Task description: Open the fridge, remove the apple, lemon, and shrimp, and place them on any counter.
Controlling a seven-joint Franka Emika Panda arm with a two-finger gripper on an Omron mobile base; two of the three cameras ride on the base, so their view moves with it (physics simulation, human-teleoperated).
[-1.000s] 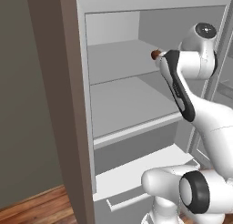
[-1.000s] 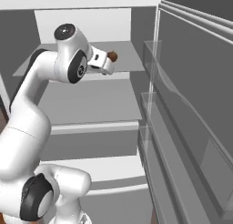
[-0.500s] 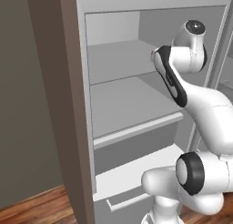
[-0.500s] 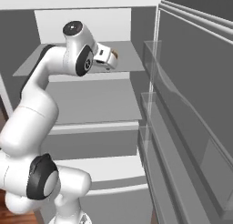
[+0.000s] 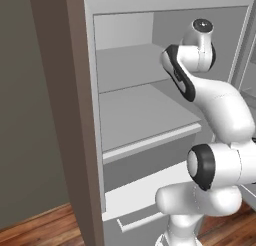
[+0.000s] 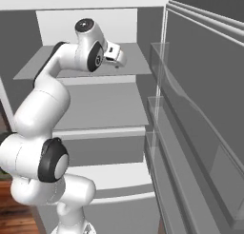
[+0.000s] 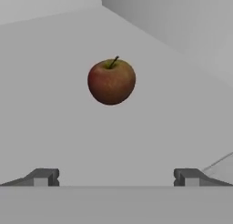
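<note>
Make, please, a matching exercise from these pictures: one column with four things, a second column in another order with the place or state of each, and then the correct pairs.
Things
1. small dark red round apple
2. two-finger white gripper
3. tall light-grey fridge
4. strip of brown wooden floor

Places or states
A. door open, white shelves showing
B. low, beside the fridge
C. jaws wide apart, nothing between them
D. on a white shelf, ahead of the finger tips, untouched

Pairs: 1-D, 2-C, 3-A, 4-B
</note>
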